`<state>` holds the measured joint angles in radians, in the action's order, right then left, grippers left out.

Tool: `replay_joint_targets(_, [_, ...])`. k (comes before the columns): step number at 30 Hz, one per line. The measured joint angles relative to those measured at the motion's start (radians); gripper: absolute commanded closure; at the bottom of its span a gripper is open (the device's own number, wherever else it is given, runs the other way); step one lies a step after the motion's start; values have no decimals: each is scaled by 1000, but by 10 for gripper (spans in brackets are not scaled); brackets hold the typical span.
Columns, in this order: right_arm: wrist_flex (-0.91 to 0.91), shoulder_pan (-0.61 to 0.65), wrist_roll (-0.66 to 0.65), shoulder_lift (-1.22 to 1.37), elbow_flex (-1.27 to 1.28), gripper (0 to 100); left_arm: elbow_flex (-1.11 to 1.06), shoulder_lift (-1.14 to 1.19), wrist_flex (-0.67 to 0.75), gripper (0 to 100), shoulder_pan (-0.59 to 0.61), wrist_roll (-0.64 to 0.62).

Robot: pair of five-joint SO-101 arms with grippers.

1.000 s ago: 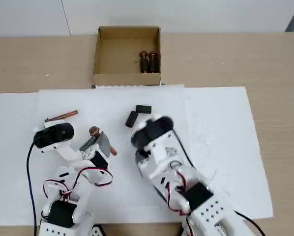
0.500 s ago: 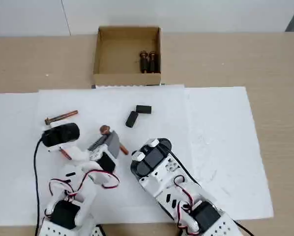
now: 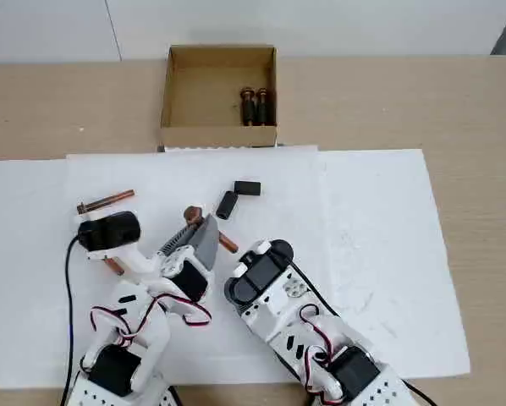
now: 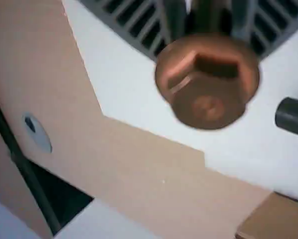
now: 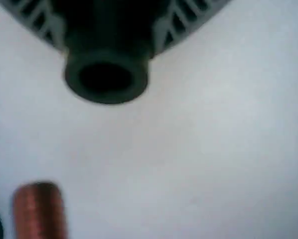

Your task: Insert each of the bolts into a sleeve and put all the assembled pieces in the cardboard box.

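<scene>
**Operator:** State of the left fingers?

**Unit:** My left gripper [image 3: 202, 238] is closed on a bolt [image 3: 192, 215] and clamps its shank. The hex head stands clear on the far side of my fingers. The threaded end juts out to the near right.

**Operator:** Right fingers?

**Unit:** My right gripper [image 5: 108, 30] is closed on a black sleeve [image 5: 106, 74], its bore facing outward. The bolt's threaded end is near it, not touching.

**Operator:** Other parts?

**Unit:** A loose sleeve [image 3: 227, 204] lies just right of the bolt head, with another sleeve [image 3: 247, 188] just beyond. A second bolt [image 3: 106, 201] lies left on the paper [image 3: 371, 220]. Two assembled pieces [image 3: 255, 106] sit in the cardboard box [image 3: 202, 93].
</scene>
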<state>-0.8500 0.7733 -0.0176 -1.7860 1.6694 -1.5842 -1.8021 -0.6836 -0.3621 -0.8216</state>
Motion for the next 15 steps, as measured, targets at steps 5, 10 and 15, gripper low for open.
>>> replay_joint_targets(5, [0, 0, 0, 0, 0, 995, 0, 0, -9, 994, 2, 48])
replay_joint_targets(10, [0, 0, 0, 0, 0, 995, 2, 0, -78, 994, -2, 112])
replay_joint_targets(15, [15, 0, -35, 0, 0, 995, 37, 0, -152, 994, -32, 140])
